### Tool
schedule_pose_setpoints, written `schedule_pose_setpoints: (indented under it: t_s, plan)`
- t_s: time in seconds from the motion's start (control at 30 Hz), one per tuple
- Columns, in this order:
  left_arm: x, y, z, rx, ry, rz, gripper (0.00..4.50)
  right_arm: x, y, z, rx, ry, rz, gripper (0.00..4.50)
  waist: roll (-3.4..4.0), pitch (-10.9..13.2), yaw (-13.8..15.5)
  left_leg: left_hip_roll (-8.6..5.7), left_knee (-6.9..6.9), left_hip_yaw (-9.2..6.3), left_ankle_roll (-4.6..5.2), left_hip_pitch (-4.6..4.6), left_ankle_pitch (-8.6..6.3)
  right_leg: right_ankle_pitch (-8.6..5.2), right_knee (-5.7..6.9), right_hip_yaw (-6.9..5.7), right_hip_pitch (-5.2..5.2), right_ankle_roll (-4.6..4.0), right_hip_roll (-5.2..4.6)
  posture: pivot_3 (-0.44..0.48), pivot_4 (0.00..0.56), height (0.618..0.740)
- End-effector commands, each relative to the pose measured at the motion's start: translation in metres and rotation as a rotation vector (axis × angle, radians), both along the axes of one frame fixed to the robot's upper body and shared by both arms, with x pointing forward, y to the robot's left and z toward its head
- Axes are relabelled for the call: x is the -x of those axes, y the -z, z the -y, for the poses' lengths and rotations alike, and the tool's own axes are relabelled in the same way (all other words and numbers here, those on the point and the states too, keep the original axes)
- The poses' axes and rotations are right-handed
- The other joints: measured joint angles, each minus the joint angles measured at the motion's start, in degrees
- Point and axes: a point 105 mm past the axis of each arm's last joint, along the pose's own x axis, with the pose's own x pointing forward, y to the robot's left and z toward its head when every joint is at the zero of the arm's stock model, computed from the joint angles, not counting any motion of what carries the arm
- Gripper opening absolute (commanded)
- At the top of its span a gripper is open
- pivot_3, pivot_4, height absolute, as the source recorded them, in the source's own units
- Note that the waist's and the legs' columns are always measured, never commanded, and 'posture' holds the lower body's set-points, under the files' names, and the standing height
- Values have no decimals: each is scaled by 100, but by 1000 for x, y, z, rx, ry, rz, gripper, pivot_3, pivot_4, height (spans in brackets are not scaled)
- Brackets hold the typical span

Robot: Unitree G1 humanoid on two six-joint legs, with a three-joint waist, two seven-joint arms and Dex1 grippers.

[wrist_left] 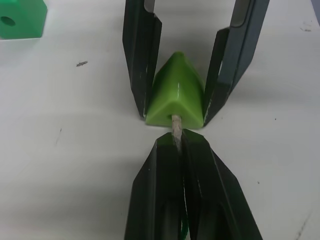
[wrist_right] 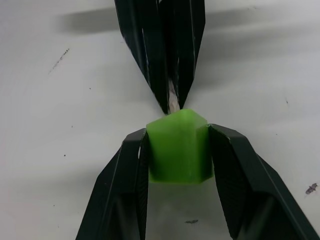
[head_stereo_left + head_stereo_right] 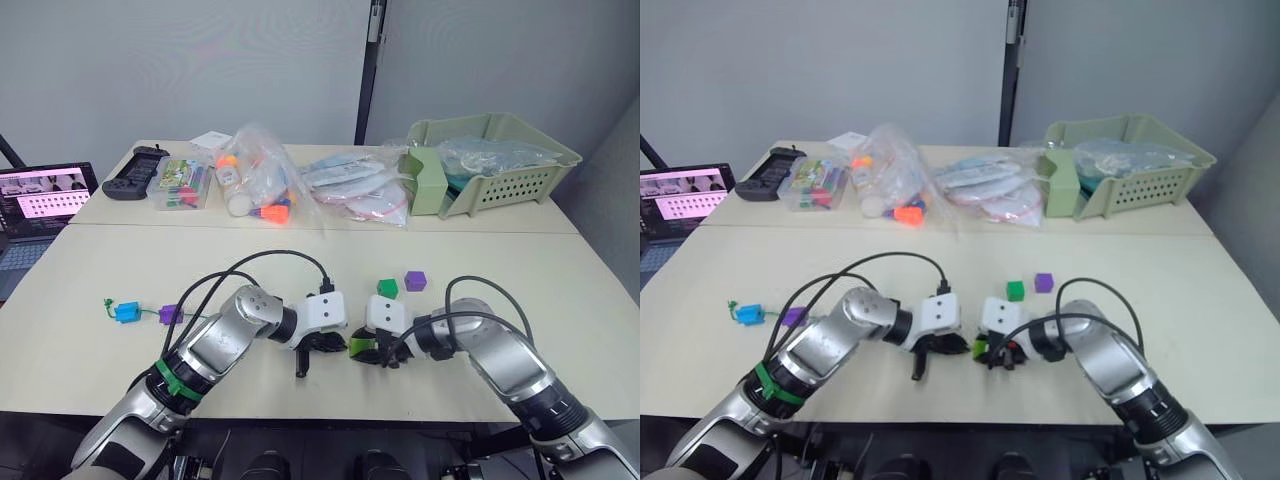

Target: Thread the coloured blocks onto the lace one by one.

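Observation:
My right gripper (image 2: 178,150) is shut on a lime green block (image 2: 179,145) near the table's front edge. Facing it, my left gripper (image 1: 179,136) is shut on the lace's pale tip (image 1: 176,125), which touches the hole in the lime block (image 1: 176,95). The two grippers meet tip to tip (image 3: 345,347). At the far left a blue block (image 3: 126,312) and a purple block (image 3: 171,314) sit on the green lace (image 3: 148,313). A dark green block (image 3: 388,287) and another purple block (image 3: 415,280) lie loose just beyond my right gripper.
Along the back stand a green basket (image 3: 500,160), clear plastic bags with orange-capped items (image 3: 260,185), flat bags (image 3: 350,190), a clear box (image 3: 180,185) and a black controller (image 3: 135,172). A laptop (image 3: 40,200) sits off the table's left.

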Motion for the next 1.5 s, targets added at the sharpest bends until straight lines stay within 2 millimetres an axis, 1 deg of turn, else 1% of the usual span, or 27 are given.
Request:
schedule_pose_setpoints:
  t_s: [0.03, 0.17, 0.23, 0.3, 0.33, 0.47, 0.6, 0.67, 0.8, 0.87, 0.97, 1.0, 1.07, 1.17, 1.2, 1.33, 1.5]
  plan:
    - [-2, -6, 19, 68, 32, 38, 0, 7, 1, -10, -13, -21, -11, 1294, 1, 0, 2, 0, 0, 1, 0, 0, 0, 0, 1, 0, 0, 0, 0, 0, 150, 740]
    - [-7, -4, 20, 123, 19, 66, 0, 9, 2, -11, -16, -13, -15, 1294, 0, -1, 37, -10, 8, 2, 0, 16, 0, 0, -10, -2, 34, 1, -4, 0, 150, 740]
    - [-9, -13, 18, 199, 2, 59, 0, 10, 2, -10, -16, -7, -17, 1294, 0, -1, 32, -6, 3, 1, 0, 47, 0, -2, -41, -7, 76, 3, -4, 0, 150, 740]
    - [-8, -17, 10, 208, 14, 51, 697, 10, 3, -8, -13, -1, -18, 1294, 0, 0, 28, -1, -2, -2, 0, 55, 0, -3, -58, -8, 88, 4, -2, 0, 150, 740]
    - [-8, -18, 7, 203, 17, 51, 967, 10, 3, -8, -12, 0, -19, 1294, 0, -1, 21, 2, -1, -2, 0, 54, 0, -3, -59, -11, 88, 4, 1, 0, 150, 740]
    - [-8, -19, -17, 171, 19, 65, 2276, 10, 6, -5, -1, 12, -28, 1294, 1, -1, 4, 5, -13, -4, 0, 55, 0, -2, -65, -11, 85, 3, 2, 0, 150, 740]
    - [-1, -15, -37, 149, 39, 37, 2276, 9, 7, -3, 4, 22, -32, 1294, 2, -1, -9, 6, -27, -8, 0, 59, -1, -2, -68, -10, 83, 2, 0, 0, 150, 740]
    - [0, -11, -42, 139, 42, 41, 2276, 9, 6, -2, 4, 26, -32, 1294, 2, -1, -4, 6, -33, -8, 0, 62, 0, -2, -73, -9, 83, 2, -1, 0, 150, 740]
    - [-3, -7, -42, 150, 40, 47, 2276, 8, 6, -1, 6, 30, -32, 1294, 1, -1, 19, 5, -30, -6, 0, 62, 0, -2, -79, -9, 89, 3, -3, 0, 150, 740]
    - [-4, -5, -37, 179, 35, 36, 2276, 8, 5, -1, 8, 33, -31, 1294, 1, -1, 17, 6, -30, -4, 0, 61, 0, -2, -78, -9, 87, 3, -2, 0, 150, 740]
    - [-4, 6, -32, 173, 38, 27, 2276, 8, 4, 0, 9, 36, -31, 1294, 1, -1, 16, 5, -31, -3, 0, 61, 0, -2, -78, -9, 87, 3, -1, 0, 150, 740]
    - [-4, 10, -32, 163, 42, 29, 1728, 8, 4, 0, 9, 37, -31, 1294, 1, -1, 16, 5, -31, -4, 0, 60, 0, -2, -78, -9, 86, 3, -1, 0, 150, 740]
    - [-5, 14, -34, 151, 36, 25, 1193, 8, 3, 0, 10, 37, -31, 1294, 1, -1, 15, 5, -31, -3, 0, 60, 0, -2, -78, -9, 85, 3, -1, 0, 150, 740]
    - [-8, 17, -37, 145, 28, 30, 189, 9, 3, 1, 11, 39, -32, 1294, 1, -1, 18, 5, -31, -3, 0, 60, 0, -2, -78, -9, 86, 3, -1, 0, 150, 740]
    - [-8, 15, -36, 152, 27, 32, 37, 9, 3, 1, 11, 39, -33, 1294, 1, -1, 18, 5, -31, -4, 0, 61, 0, -2, -78, -9, 86, 3, -2, 0, 150, 740]
    - [-9, 10, -33, 174, 33, 47, 37, 10, 3, 1, 11, 43, -34, 1294, 1, -1, 19, 4, -31, -5, 0, 60, 0, -2, -78, -9, 86, 3, -3, 0, 150, 740]
    - [-4, 4, -22, 195, 70, 54, 37, 11, 5, 0, 13, 44, -41, 1294, 1, -1, 20, 3, -31, -5, 0, 59, 0, -2, -78, -9, 86, 3, -3, 0, 150, 740]
